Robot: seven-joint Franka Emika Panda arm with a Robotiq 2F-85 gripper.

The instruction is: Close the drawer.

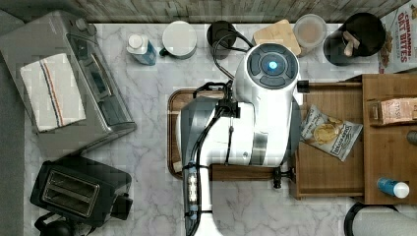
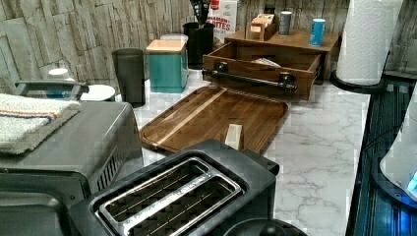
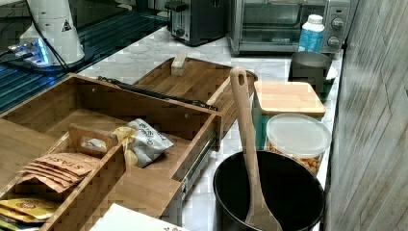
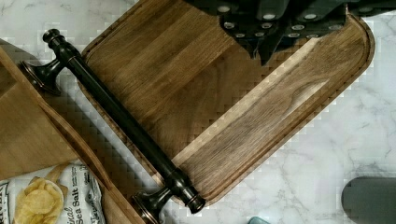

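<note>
I see the drawer (image 2: pixel 260 66) standing open from the cabinet, its front at the tray (image 2: pixel 216 118) edge; in the top view it lies at three o'clock of the arm (image 1: pixel 255 113). The handle (image 4: pixel 121 126) faces the tray, so I judge a push there would shut it; chips (image 3: pixel 142 139) lie inside. The arm hides the fingers; open or clenched, I cannot tell.

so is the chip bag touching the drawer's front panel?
Touching. In the right view the chip bag lies on the floor of the drawer, with its edge against the front panel.
</note>
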